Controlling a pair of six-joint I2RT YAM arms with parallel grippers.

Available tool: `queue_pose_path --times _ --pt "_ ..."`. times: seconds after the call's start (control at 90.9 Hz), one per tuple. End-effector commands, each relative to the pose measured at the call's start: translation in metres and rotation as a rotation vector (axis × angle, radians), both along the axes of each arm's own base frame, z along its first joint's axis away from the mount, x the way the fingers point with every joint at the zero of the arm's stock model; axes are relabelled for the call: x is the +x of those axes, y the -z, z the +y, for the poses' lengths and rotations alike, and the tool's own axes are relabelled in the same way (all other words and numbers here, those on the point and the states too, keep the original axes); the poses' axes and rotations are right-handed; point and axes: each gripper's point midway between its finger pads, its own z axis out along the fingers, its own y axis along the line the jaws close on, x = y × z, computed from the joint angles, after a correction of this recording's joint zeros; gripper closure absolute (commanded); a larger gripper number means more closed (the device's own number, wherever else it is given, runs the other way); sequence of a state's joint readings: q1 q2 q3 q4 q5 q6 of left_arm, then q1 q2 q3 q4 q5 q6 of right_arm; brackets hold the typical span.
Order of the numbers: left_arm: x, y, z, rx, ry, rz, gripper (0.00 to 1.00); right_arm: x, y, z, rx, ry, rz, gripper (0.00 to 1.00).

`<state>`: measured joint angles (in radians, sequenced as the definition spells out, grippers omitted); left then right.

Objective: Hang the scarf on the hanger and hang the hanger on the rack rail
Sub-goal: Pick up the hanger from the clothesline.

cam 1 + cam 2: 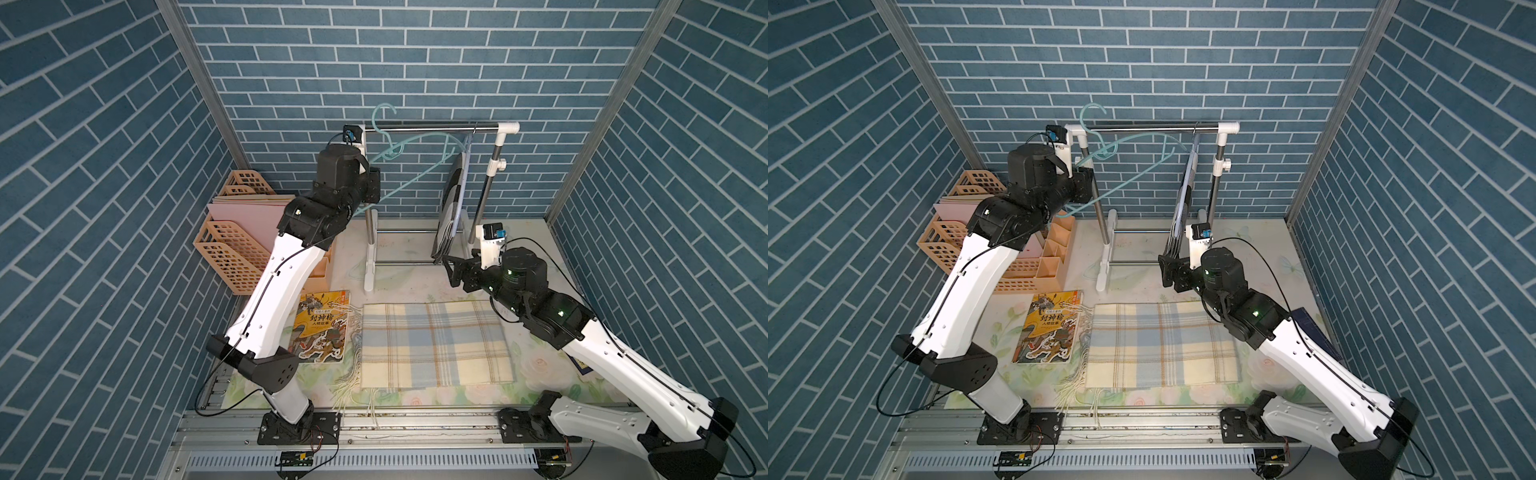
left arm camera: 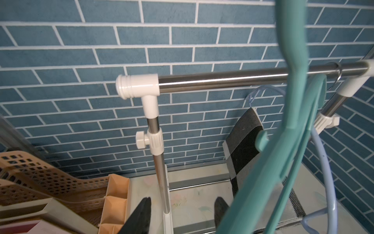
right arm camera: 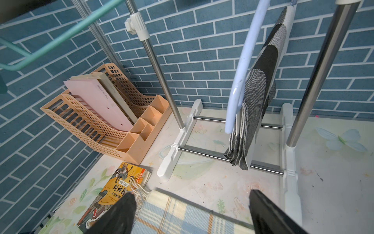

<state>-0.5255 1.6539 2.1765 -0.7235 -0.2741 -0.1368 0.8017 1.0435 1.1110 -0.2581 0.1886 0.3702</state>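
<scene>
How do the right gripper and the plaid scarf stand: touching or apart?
Apart. In a top view the right gripper sits past the plaid scarf, bare table between them.

1. Robot arms: two. These are the left arm and the right arm.
2. Hangers: two. One is a teal hanger and one is a pale blue hanger.
3. Scarves: two. One is a plaid scarf and one is a grey checked scarf.
4. Garment rack: one, with one top rail and two upright posts.
5. Illustrated book: one.
6. Dark blue flat item: one. It is partly hidden under the right arm and its kind cannot be determined.
7. Peach file organiser: one.
8. Files standing in the organiser: at least two. A pink file and a beige file can be counted; any more cannot be made out.
</scene>
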Motion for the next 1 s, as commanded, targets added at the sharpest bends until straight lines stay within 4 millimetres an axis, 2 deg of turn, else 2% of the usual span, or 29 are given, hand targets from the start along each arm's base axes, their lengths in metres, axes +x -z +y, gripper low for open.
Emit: queue_pose_path --times 0.0,0.077,0.165,0.341,0.407,0.506,0.616,0.77,0.99 --pt "-0.036 -0.018 0.014 0.022 -0.059 -0.037 1.00 -0.013 -0.017 -0.001 0.032 -0.062 -0.080 0.09" --pt "-0.055 -0.018 0.012 0.019 -0.062 -0.032 1.00 -0.022 -0.023 0.003 0.075 -0.116 -0.101 0.09" --pt "-0.076 -0.006 0.015 0.030 -0.094 -0.004 1.00 -0.032 -0.028 0.006 0.138 -0.167 -0.120 0.09" --pt "-0.114 0.038 0.029 0.041 -0.177 0.041 1.00 -0.056 -0.043 0.003 0.255 -0.246 -0.164 0.09" --pt "-0.127 0.055 0.030 0.023 -0.180 0.042 1.00 -0.071 -0.051 0.006 0.324 -0.318 -0.168 0.09" --pt "-0.138 0.083 0.024 0.001 -0.168 0.040 1.00 -0.082 -0.060 0.007 0.435 -0.366 -0.146 0.09" --pt "-0.149 0.112 0.008 -0.013 -0.110 0.018 1.00 -0.084 -0.061 0.005 0.584 -0.363 -0.090 0.09" --pt "-0.165 0.147 -0.005 -0.077 -0.035 -0.059 1.00 -0.069 -0.043 0.003 0.782 -0.284 0.058 0.10" --pt "-0.182 0.201 -0.011 -0.130 -0.026 -0.131 1.00 -0.052 0.002 -0.005 1.026 -0.150 0.243 0.12"
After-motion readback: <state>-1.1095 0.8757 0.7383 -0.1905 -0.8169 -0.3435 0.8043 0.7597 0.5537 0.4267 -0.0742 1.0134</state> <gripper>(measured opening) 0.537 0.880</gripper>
